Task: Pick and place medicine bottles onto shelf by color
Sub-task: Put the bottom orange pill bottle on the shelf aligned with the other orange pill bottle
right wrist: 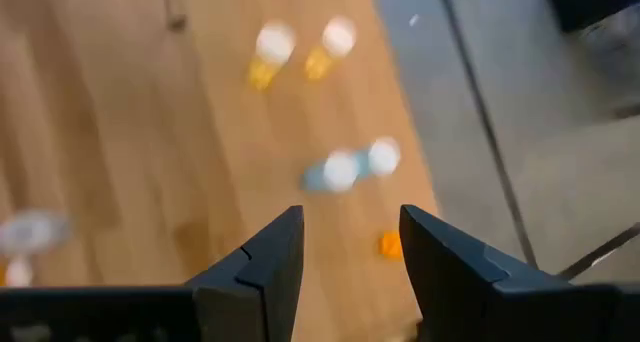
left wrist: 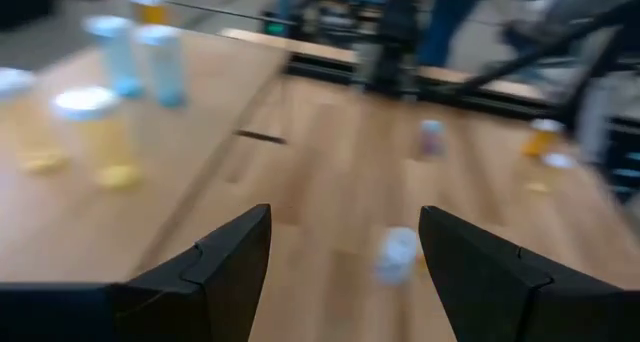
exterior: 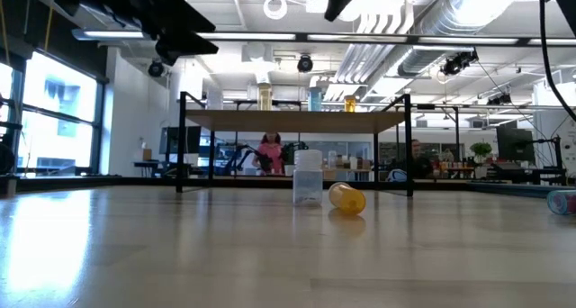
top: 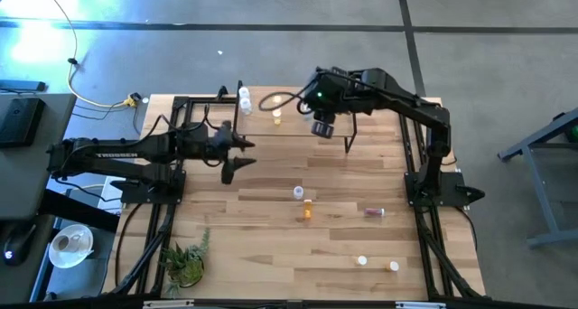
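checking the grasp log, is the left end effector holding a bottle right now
No, the left end effector is open with nothing between its fingers; the clear bottle lies on the table beyond it.

Take the low light-wood shelf on thin black legs (top: 307, 119) as your landmark. On its top, white-capped bottles (top: 245, 98) crowd the left end, and a pale yellow bottle (top: 276, 117) stands just right of them. In front of the shelf, a clear white-capped bottle (exterior: 308, 176) and a toppled amber bottle (exterior: 346, 198) block mid-table.
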Available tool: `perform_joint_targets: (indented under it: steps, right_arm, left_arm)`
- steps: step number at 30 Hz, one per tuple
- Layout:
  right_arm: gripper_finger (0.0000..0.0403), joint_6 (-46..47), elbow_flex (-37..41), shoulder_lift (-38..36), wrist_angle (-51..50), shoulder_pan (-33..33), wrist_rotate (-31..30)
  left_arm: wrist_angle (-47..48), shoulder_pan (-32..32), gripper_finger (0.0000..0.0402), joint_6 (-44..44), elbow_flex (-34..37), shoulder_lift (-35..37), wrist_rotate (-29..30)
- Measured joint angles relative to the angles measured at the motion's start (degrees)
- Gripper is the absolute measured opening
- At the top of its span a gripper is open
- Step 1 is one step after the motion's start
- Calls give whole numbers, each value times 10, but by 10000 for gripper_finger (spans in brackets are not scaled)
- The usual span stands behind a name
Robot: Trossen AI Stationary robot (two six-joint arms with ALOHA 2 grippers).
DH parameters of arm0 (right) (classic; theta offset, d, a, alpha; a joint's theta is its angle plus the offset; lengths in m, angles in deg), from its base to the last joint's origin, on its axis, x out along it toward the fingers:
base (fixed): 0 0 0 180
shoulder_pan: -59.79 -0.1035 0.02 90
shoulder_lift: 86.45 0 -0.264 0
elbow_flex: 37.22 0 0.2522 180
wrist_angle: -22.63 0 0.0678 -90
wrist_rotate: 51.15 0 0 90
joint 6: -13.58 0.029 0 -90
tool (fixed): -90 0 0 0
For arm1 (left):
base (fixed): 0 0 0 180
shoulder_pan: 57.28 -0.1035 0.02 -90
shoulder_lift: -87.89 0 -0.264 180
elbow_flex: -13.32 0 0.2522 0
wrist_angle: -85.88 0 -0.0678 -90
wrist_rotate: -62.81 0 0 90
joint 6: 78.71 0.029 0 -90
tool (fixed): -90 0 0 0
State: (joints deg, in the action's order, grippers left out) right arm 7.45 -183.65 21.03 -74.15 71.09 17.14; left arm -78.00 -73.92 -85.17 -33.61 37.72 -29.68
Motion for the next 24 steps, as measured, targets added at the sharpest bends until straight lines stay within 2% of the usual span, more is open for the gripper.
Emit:
perform_joint_targets:
  steps: [4,7,11,17,20,24]
  right_arm:
    - [158,19,0,0,-57,-6,16]
    - [158,29,2,0,-69,-9,32]
    - [158,21,5,-6,-70,-10,85]
    - [158,46,6,-20,-69,-11,88]
    - [158,60,45,-44,-69,-17,87]
    - [158,105,154,-100,-54,-36,71]
  left_arm:
    - [0,4,243,-18,0,0,-42]
    - [0,12,243,-19,0,0,-46]
    - [0,22,243,-19,0,0,-46]
    - [5,33,243,-19,0,0,-46]
    - [21,37,243,-19,0,0,-46]
    - [27,37,243,-19,0,0,-46]
